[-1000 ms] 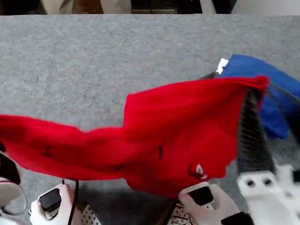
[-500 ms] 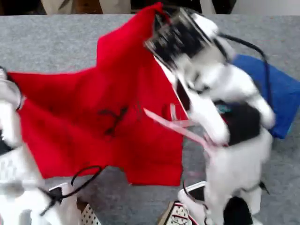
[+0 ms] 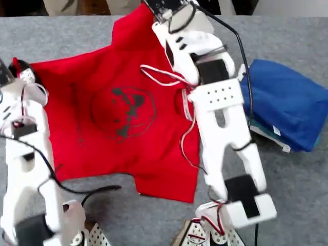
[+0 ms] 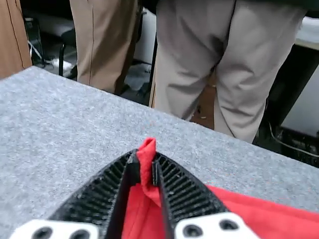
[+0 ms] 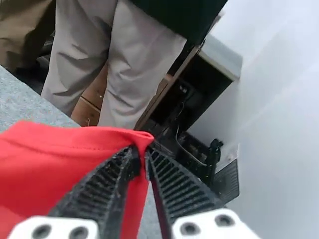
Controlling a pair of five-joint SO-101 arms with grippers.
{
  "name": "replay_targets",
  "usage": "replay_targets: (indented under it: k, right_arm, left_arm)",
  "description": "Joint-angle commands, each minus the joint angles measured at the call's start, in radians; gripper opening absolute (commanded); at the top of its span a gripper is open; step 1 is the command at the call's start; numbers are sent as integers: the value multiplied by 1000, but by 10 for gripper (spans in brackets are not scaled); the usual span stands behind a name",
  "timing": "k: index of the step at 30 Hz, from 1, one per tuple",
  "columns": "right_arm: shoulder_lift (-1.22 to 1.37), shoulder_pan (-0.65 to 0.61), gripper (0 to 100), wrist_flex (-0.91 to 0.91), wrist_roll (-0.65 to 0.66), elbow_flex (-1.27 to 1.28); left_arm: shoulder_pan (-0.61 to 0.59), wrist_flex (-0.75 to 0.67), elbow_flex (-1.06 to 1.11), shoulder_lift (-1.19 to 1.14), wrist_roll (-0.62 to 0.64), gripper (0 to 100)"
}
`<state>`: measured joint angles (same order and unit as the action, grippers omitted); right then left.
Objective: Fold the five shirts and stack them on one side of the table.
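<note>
A red shirt (image 3: 118,118) with a dark round print is spread out over the grey table (image 3: 72,36), its far corners held up. My left gripper (image 3: 15,69) is shut on the shirt's far left corner; the red shirt (image 4: 147,154) shows pinched between its black fingers (image 4: 172,181). My right gripper (image 3: 154,5) is shut on the shirt's far edge at the table's back; a fold of the red shirt (image 5: 65,149) sits between its fingers (image 5: 167,174). A folded blue shirt (image 3: 287,102) rests at the right side of the table.
People in beige trousers (image 4: 219,55) stand just beyond the table's far edge. The right arm (image 3: 220,113) stretches across the shirt's right half, with loose cables over the cloth. Arm bases sit at the near edge. Bare grey table lies at the far left and near right.
The red shirt went from hanging bunched between the grippers to being spread out, its far corners still held up. Both arms swung toward the far side, the right to the back edge, the left to the far left.
</note>
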<state>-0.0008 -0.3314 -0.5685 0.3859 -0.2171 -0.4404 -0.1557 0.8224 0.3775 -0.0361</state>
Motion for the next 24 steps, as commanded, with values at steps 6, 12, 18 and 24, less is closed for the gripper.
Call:
replay_targets:
  k: [6,12,18,24]
  right_arm:
    - [263,61,4,-40,-18,-340]
    - [395,90,4,-361,-23,-622]
    - [400,70,4,-732,-14,-794]
    - [398,67,4,-1063,-11,-872]
  left_arm:
    - [14,135,-381,-300,11,19]
    - [12,448,-565,-398,11,19]
    - [35,726,-651,-398,5,19]
    - [44,1025,-738,-398,2,19]
